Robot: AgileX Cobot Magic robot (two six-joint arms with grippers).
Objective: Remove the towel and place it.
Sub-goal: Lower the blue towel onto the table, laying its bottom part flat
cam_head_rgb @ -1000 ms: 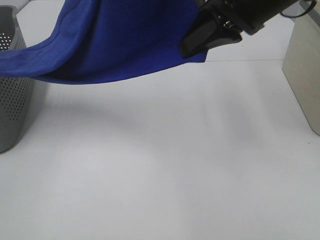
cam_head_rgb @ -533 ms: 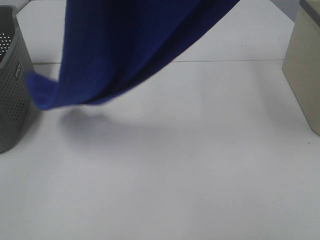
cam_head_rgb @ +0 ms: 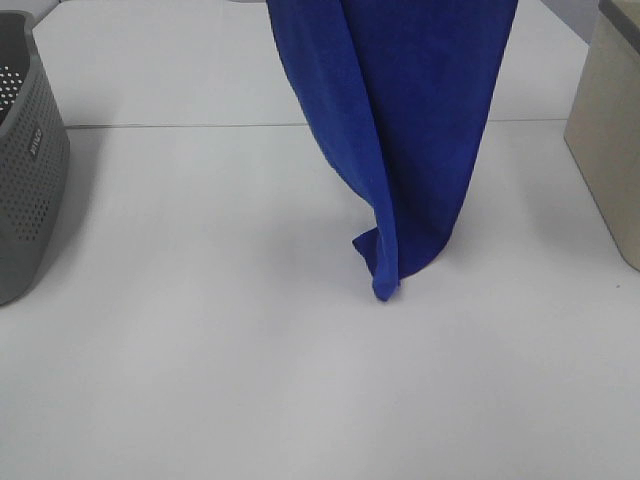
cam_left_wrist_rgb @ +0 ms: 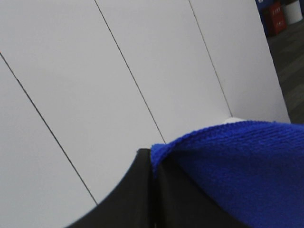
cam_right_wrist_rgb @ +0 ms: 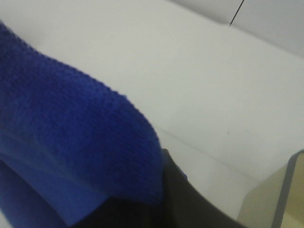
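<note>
Deep-blue plush towel [cam_head_rgb: 420,120] in long vertical folds, left jaws and right jaws tight on it.

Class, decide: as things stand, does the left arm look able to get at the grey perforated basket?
Probably not yet: the left gripper is shut on the towel, which hangs mid-table, apart from the basket; nothing else stands between.

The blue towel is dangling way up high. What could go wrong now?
The towel hangs twisted, its tip near the table, so it may land bunched. The left gripper pinches only its edge, so it might slip. If it swings, it could brush the beige box.
</note>
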